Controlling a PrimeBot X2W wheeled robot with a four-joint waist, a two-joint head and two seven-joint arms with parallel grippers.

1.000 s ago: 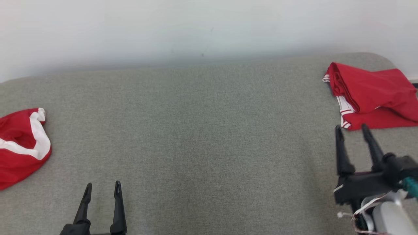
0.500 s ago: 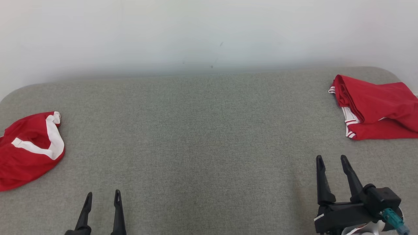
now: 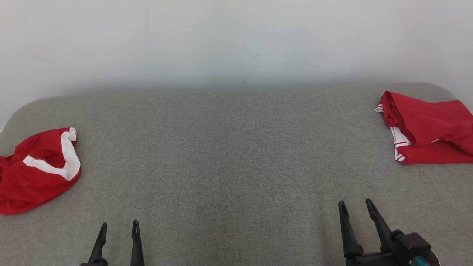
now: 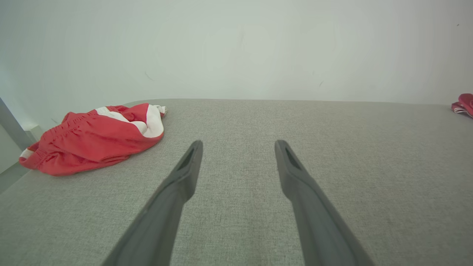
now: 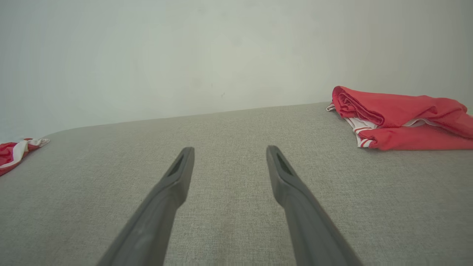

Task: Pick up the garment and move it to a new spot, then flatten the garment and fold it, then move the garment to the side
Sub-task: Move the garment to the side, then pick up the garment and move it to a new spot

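A folded red garment (image 3: 428, 125) with white striped trim lies at the far right of the grey padded surface (image 3: 236, 147); it also shows in the right wrist view (image 5: 399, 114) and as a sliver in the left wrist view (image 4: 463, 103). A crumpled red garment (image 3: 37, 173) with a white band lies at the far left (image 4: 92, 138) (image 5: 11, 155). My left gripper (image 3: 119, 223) (image 4: 238, 144) stands open and empty near the front edge. My right gripper (image 3: 354, 202) (image 5: 230, 149) is open and empty, well short of the folded garment.
A pale wall (image 3: 236, 40) rises directly behind the surface's rounded far edge. Bare grey fabric spans the wide middle between the two garments.
My right gripper has drawn back from the folded garment toward the front edge, staying open. The head view has shifted, so both garments sit lower in the picture. The left gripper has barely moved.
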